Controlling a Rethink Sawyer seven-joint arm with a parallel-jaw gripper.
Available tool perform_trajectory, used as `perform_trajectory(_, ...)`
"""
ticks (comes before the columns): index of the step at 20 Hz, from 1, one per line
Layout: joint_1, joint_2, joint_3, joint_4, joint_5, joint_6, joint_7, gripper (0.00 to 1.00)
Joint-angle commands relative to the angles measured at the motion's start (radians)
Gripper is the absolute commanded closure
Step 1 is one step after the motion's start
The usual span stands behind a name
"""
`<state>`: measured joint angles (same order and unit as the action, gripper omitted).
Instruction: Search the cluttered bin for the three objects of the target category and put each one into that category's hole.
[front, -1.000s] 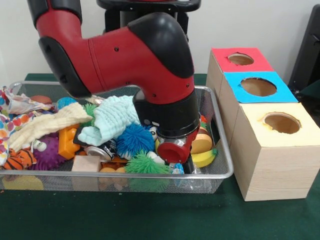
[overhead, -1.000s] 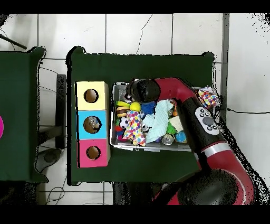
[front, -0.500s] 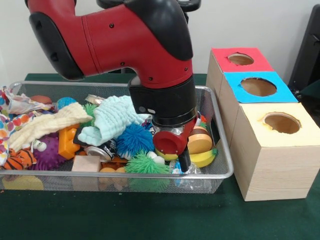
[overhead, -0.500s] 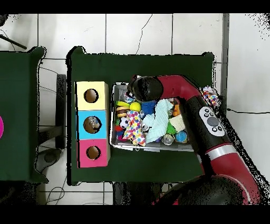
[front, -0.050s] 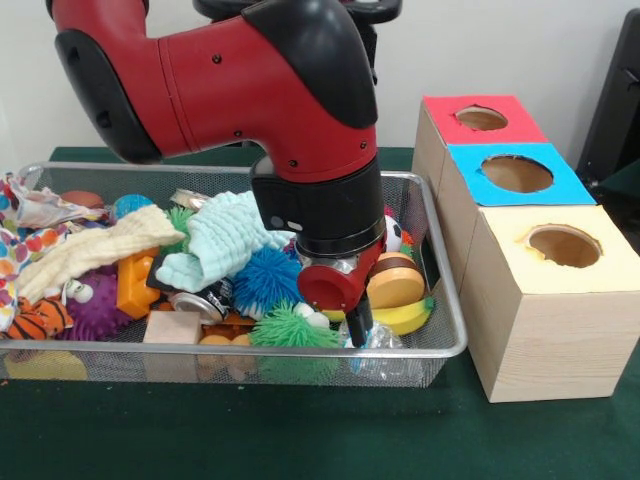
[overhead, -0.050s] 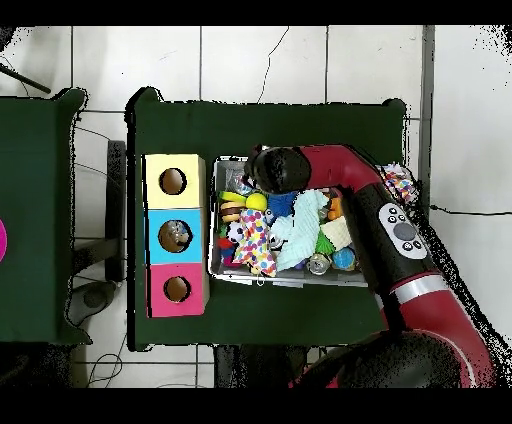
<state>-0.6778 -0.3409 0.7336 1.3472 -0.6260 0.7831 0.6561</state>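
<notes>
Hanging low over the right end of the wire bin (front, -0.050s: 440, 350), the red arm (front, -0.050s: 230, 90) puts its gripper (front, -0.050s: 355, 330) down among the toys near the front rim. From the front view only one dark finger is clear, pointing down beside a green spiky ball (front, -0.050s: 290, 328) and a crumpled clear wrapper (front, -0.050s: 385, 345); I cannot tell if the jaws are wide, narrow, or holding something, because the red wrist cap covers them.

The task does not say which category is wanted, so the target things are not sure. Just beside the gripper lie play-food pieces: a burger-like toy (front, -0.050s: 395, 283) and under it a banana (front, -0.050s: 405, 317). These may be the targets, as a judgement only. A blue spiky ball (front, -0.050s: 268, 280), a mint cloth (front, -0.050s: 235, 235), a cream cloth (front, -0.050s: 95, 250) and a small can (front, -0.050s: 200, 300) fill the middle of the bin.

On the green counter (front, -0.050s: 300, 430), just beside the bin's right end, stand three boxes in a row, each with a round hole: yellow box (front, -0.050s: 555, 260), blue box (front, -0.050s: 515, 175), red box (front, -0.050s: 480, 118). In the overhead view the blue box's hole seems to hold something already.

The step in hand looks like the search or the reach for a grasp. The next move calls for closing on one single toy, lifting clear of the wire wall, then carrying it over the right hole.
</notes>
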Motion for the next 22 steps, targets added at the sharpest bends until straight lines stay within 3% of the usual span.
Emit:
perform_trajectory(1, -0.012, 0.033, -0.077, 0.020, -0.010, 0.041, 0.025, 0.00)
perform_trajectory(22, -0.012, 0.028, -0.091, 0.020, -0.021, 0.031, 0.010, 0.00)
